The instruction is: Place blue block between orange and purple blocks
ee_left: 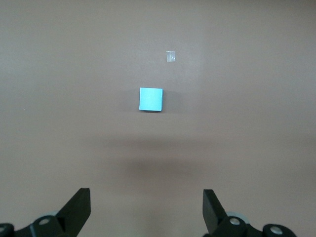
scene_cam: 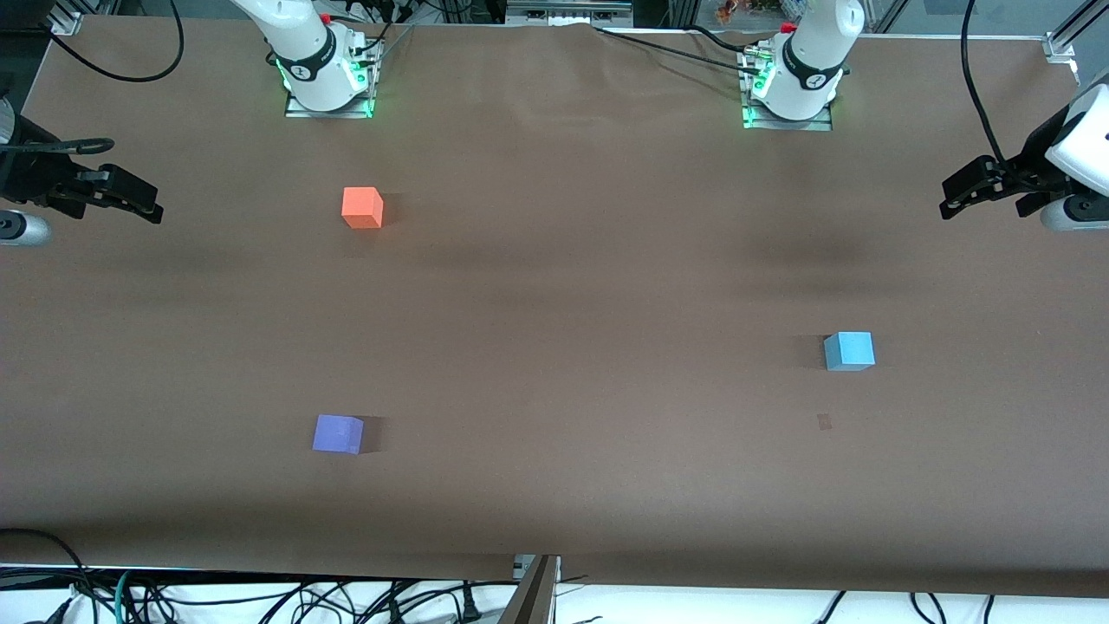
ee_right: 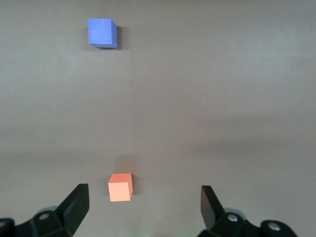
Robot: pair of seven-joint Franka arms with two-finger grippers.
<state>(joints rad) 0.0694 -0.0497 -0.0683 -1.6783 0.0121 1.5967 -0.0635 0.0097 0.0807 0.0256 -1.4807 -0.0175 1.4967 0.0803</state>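
Brown counter (scene_cam: 554, 286): blue block (scene_cam: 848, 351) lies toward the left arm's end, well apart from orange block (scene_cam: 362, 208) and purple block (scene_cam: 337, 433); left end effector (scene_cam: 983, 189) and right end effector (scene_cam: 117, 198), both spread and empty, hang well above the counter.

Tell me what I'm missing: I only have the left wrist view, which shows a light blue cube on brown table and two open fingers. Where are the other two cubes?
Observer: The orange block and the purple block both sit toward the right arm's end of the table, orange farther from the front camera, purple nearer.
Operator: Anything in the gap between them?
Observer: No, only bare table; the blue block sits apart, toward the left arm's end.
Operator: What is the right arm doing?
Observer: The right gripper is open and holds nothing, above the orange block's end of the table. The left gripper is also empty.
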